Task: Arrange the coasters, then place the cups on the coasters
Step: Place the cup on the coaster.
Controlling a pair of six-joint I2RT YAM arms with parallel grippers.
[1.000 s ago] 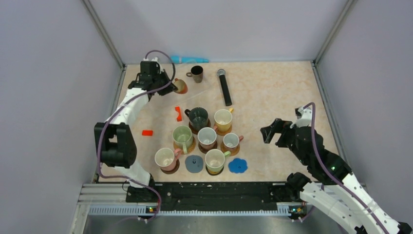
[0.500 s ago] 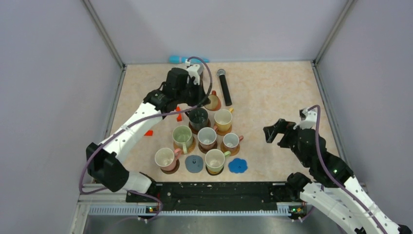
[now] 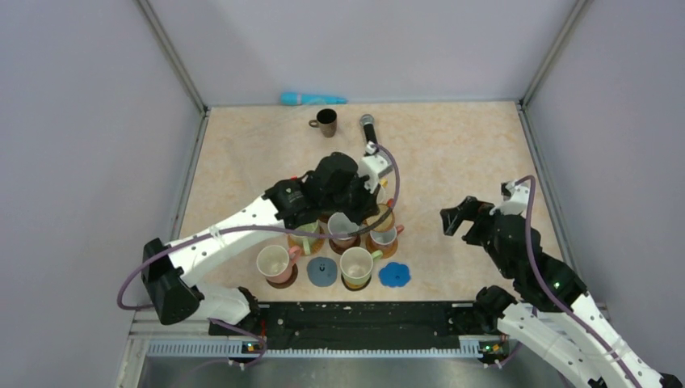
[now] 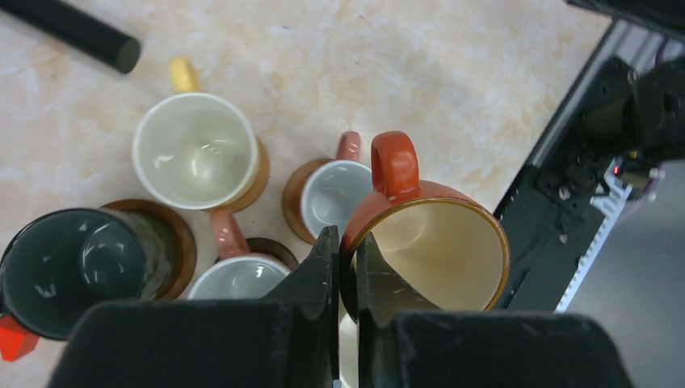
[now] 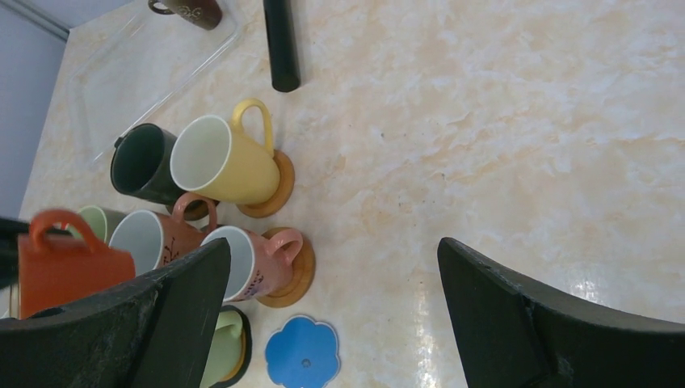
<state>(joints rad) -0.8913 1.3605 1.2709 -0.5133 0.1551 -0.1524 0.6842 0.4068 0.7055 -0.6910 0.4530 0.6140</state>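
Note:
My left gripper [image 4: 346, 242] is shut on the rim of an orange cup [image 4: 436, 242], one finger inside and one outside. It holds the cup tilted above the cluster of cups; the right wrist view shows the orange cup [image 5: 73, 263] at far left. Below stand a yellow cup [image 4: 195, 153], a dark green cup [image 4: 77, 267] and two pink cups [image 4: 333, 194], each on a brown coaster. A blue scalloped coaster [image 3: 395, 275] and a grey-blue coaster [image 3: 322, 271] lie bare. My right gripper [image 5: 333, 246] is open, right of the cluster.
A brown cup [image 3: 327, 121] stands at the back, with a black microphone [image 3: 367, 125] beside it and a turquoise object [image 3: 311, 99] by the rear wall. My left arm hides part of the cluster in the top view. A small red piece [image 4: 12, 335] lies by the dark green cup.
My left arm has swung from the back left corner to above the cup cluster, carrying the orange cup. The right arm has barely moved.

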